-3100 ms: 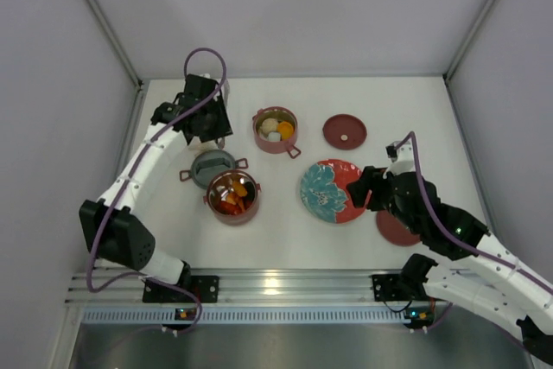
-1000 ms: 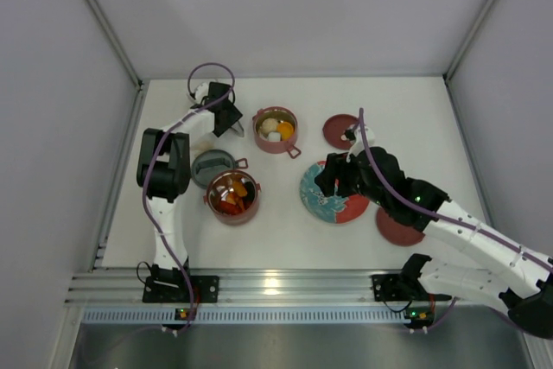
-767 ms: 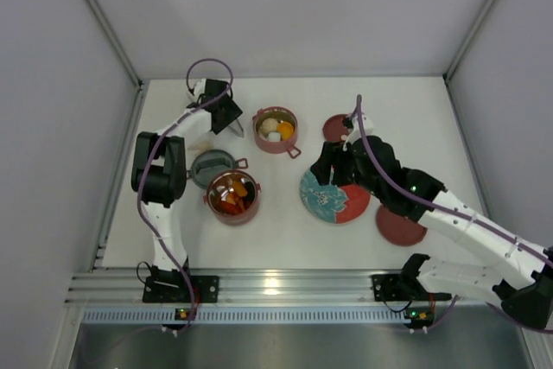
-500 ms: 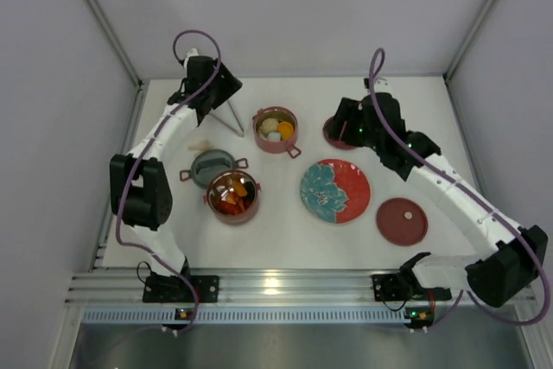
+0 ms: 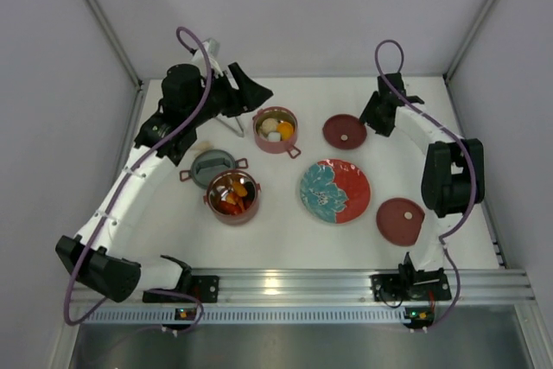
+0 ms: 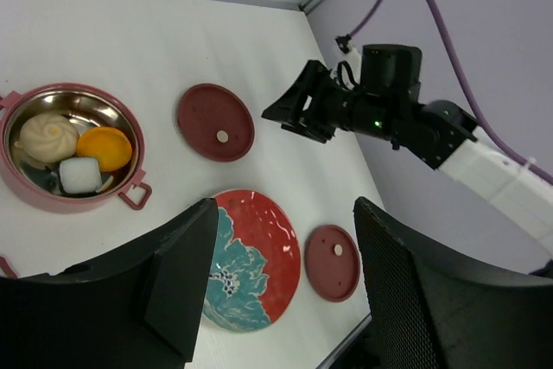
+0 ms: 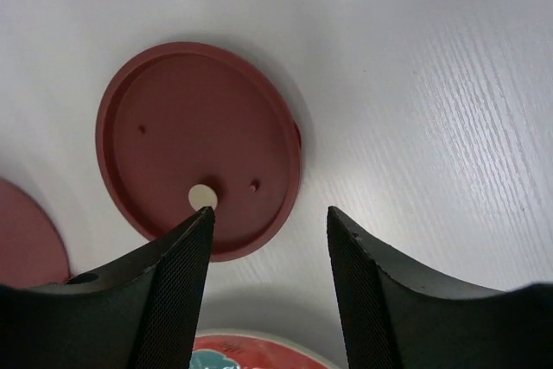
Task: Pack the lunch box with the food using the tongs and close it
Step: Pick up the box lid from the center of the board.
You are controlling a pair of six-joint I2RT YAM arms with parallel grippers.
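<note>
left pincer (image 6: 283, 248) hangs spread and empty; tongs (image 5: 232, 124) lie beside the far pot (image 5: 256, 130). it and the near pot (image 5: 210, 200) hold food, so we judge closing is in hand. right pincer (image 7: 270, 222), spread, hovers over the far lid (image 7: 199, 127): next, lower and pinch its edge.

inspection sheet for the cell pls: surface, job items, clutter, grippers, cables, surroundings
Surface: white table, all items resting on it.
Job's things: far pot open, cream, white and orange food inside; near pot open, red and orange food inside; far lid and near lid flat on table, off the pots; tongs on table beside far pot.
Clutter: red plate with teal flower, bare; grey dish beside near pot.
Grippers: left gripper open, empty, near the tongs; right gripper open, empty, over far lid.
Cables: left purple cable and right purple cable loop above the arms, no snag seen.
Surroundings: grey walls on three sides; aluminium rail at near edge.
</note>
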